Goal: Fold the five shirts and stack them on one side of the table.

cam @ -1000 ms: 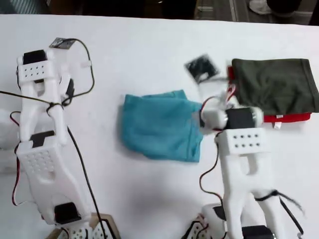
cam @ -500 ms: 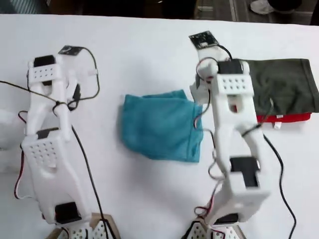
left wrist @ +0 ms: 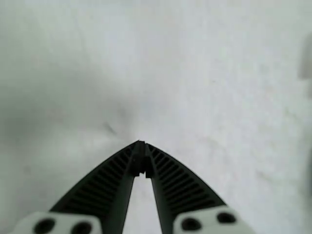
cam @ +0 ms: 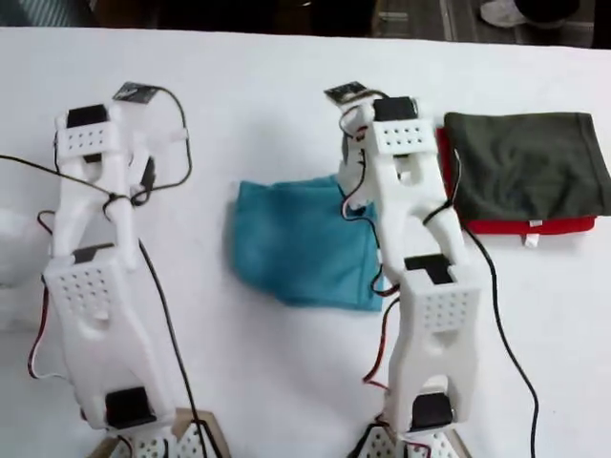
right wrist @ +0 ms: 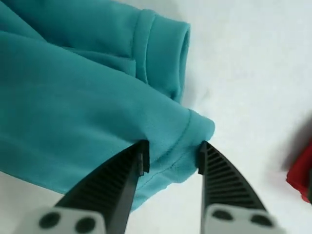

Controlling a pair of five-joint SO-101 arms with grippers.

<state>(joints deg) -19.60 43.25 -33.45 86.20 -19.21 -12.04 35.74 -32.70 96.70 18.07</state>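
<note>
A folded teal shirt (cam: 296,243) lies mid-table between the two arms. At the far right, a dark green shirt (cam: 525,162) rests on a red shirt (cam: 516,226). The right arm (cam: 406,191) stretches over the teal shirt's far right corner. My right gripper (right wrist: 171,158) is open, its fingertips on either side of that hemmed corner of the teal shirt (right wrist: 83,112). A bit of the red shirt (right wrist: 300,175) shows beside it. My left gripper (left wrist: 140,148) is shut with nothing in it, over bare white table. The left arm (cam: 91,191) stands left of the teal shirt.
The white table (cam: 248,76) has free room along its far side and in front of the teal shirt. Cables trail from both arms, whose bases sit at the near edge.
The right arm has stretched forward and swung left, from beside the dark green shirt to over the teal shirt's far right corner. The left arm shifted slightly.
</note>
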